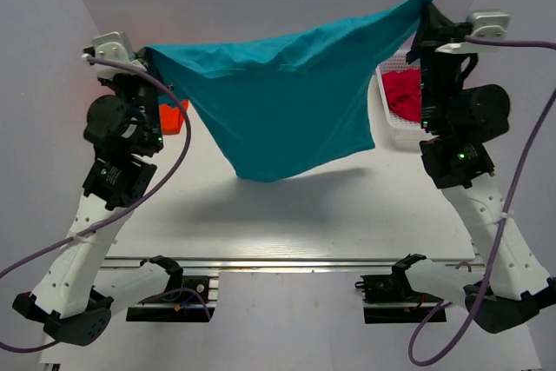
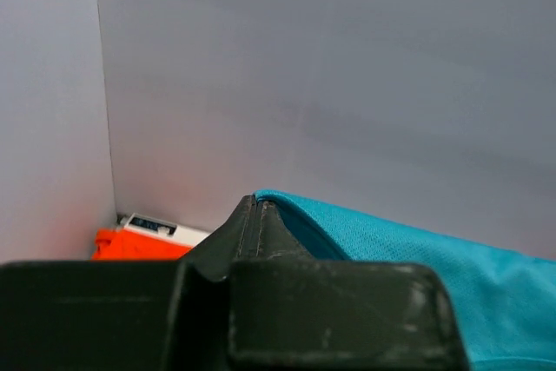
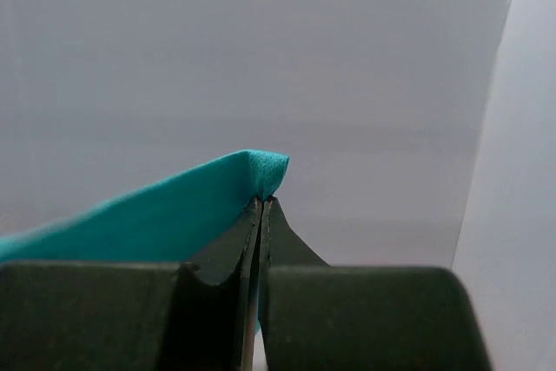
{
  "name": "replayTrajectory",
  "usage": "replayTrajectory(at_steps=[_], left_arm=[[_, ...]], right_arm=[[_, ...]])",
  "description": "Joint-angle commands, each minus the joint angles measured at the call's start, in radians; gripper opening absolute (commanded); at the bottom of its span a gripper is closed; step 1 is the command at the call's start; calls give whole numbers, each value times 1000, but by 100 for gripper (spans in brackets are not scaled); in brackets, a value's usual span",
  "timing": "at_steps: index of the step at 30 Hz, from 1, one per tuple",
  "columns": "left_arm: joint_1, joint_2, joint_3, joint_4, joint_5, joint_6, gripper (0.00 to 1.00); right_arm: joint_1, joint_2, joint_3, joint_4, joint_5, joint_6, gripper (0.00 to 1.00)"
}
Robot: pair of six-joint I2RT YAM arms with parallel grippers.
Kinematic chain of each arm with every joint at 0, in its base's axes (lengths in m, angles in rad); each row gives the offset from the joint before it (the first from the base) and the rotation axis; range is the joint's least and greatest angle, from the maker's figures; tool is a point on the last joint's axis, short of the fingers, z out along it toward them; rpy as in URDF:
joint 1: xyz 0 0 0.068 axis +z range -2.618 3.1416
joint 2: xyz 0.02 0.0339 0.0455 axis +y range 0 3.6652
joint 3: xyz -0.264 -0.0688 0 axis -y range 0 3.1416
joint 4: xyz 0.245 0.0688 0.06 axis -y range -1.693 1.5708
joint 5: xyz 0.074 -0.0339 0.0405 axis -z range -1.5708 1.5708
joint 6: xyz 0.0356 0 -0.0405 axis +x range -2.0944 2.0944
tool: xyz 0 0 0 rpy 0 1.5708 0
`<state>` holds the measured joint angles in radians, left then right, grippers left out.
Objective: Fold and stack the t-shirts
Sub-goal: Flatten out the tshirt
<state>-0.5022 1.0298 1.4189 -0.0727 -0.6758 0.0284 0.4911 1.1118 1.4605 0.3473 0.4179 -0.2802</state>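
Teal t-shirt [image 1: 287, 102]: hangs stretched in the air over the far half of the bench [image 1: 287, 232], held by two corners. Sags to a low point a little left of centre, clear of the surface, with a shadow beneath.
Left hand [image 2: 258, 208]: pinched tight on the shirt's left corner, raised near the bench's left edge.
Right hand [image 3: 262, 203]: pressed together on the shirt's right corner, with a small tuft of cloth poking past the tips. Sits higher, over the far right edge.
Hidden in the cloth: sleeves and neckline lost among the folds; cannot tell front from back.
Orange t-shirt [image 1: 172, 116]: lies near the far left corner. Only a small patch shows between the left arm and the hanging cloth, so its shape is unreadable.
White object [image 2: 149, 226]: sits just behind the orange patch by the back wall, cut short by the hand; kind unclear.
White basket [image 1: 395, 132]: stands at the right edge and holds red cloth [image 1: 401, 91]. Partly covered by the right arm and the teal hem.
Far edge of the bench: mostly screened by the shirt.
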Motion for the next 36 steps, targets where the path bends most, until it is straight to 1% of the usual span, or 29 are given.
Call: replayTrajectory(at_steps=[1,6,13,16,19,22,25,28,30,31,32,34,35,36], left_arm=[[4,-57,72,40,44,57,0],[4,-97,162,15,154,79,0],[14,-157,258,-47,375,68,0],[14,-182,282,-74,427,58,0],[14,-201,304,-102,447,36,0],[14,-201,304,-104,469,36,0],[14,-201,258,-88,469,36,0],[14,-192,218,-79,438,36,0],[14,-192,189,-69,417,36,0],[14,-192,149,-68,385,25,0],[14,-201,125,-68,368,15,0],[14,-235,25,-43,314,-7,0],[14,-249,-16,-26,297,-16,0],[14,-261,-94,5,271,-31,0]], right_arm=[[0,-42,90,12,-22,-60,0],[-2,-85,173,-24,-99,-60,0],[-2,-176,210,-91,-189,-37,0],[-2,-219,195,-120,-232,-13,0],[-3,-260,173,-133,-266,-4,0],[-5,-276,172,-145,-263,7,0],[-2,-279,141,-137,-246,6,0],[-2,-279,78,-116,-223,18,0],[-2,-288,5,-104,-202,30,0],[-3,-293,-20,-93,-193,35,0],[-2,-300,-101,-67,-164,51,0],[-3,-329,-164,-1,-130,68,0],[-2,-345,-261,15,-107,91,0],[-3,-357,-293,30,-81,99,0]])
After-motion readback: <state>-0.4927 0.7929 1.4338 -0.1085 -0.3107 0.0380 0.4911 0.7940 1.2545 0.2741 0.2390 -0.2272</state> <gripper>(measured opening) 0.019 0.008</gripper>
